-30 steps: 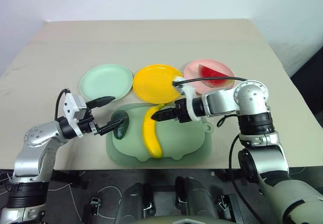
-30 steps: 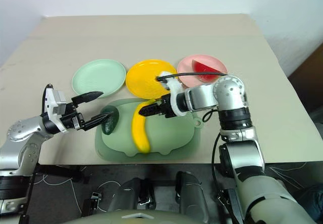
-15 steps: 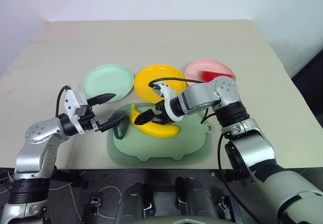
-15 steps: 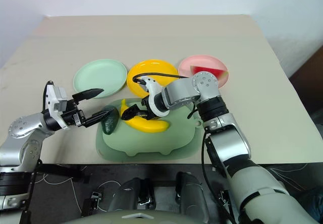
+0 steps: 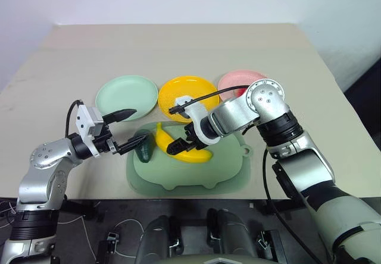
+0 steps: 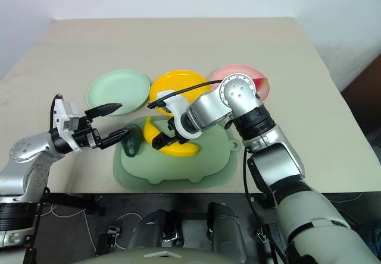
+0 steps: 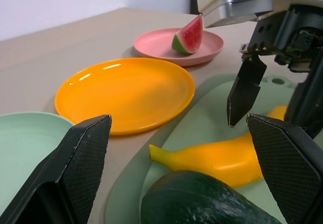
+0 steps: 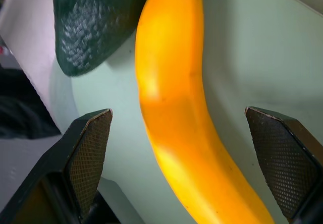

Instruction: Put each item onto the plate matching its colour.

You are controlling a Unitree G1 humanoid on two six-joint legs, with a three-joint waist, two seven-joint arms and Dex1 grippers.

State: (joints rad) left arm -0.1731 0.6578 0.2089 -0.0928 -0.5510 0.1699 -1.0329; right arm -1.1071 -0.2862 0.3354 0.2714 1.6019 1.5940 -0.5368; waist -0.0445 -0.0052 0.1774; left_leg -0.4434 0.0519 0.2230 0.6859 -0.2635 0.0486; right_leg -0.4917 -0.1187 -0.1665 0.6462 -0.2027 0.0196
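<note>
Swung round since a second ago, the banana (image 5: 180, 148) now lies crosswise on the sage-green mat (image 5: 208, 172) instead of lengthwise, and the right gripper (image 5: 180, 144) has turned to point down over its middle, jaws spread wide with a finger on each side and nothing held. On the mat's left part the avocado (image 5: 143, 147) lies touching the banana's stem end, and the left gripper (image 5: 132, 131) hovers level just off that edge of the mat, fully open and empty, the avocado between its fingertips' line. Beyond the mat stand the mint green plate (image 5: 126, 96), the yellow plate (image 5: 188, 98) and the pink plate (image 7: 166, 45), which already carries the watermelon wedge (image 7: 188, 35).

Risks as I judge them: the banana is smooth and curved, so a closing pinch off its middle could make it roll or squirt sideways into the avocado. With both grippers working near that one corner of the mat, they could knock each other.
</note>
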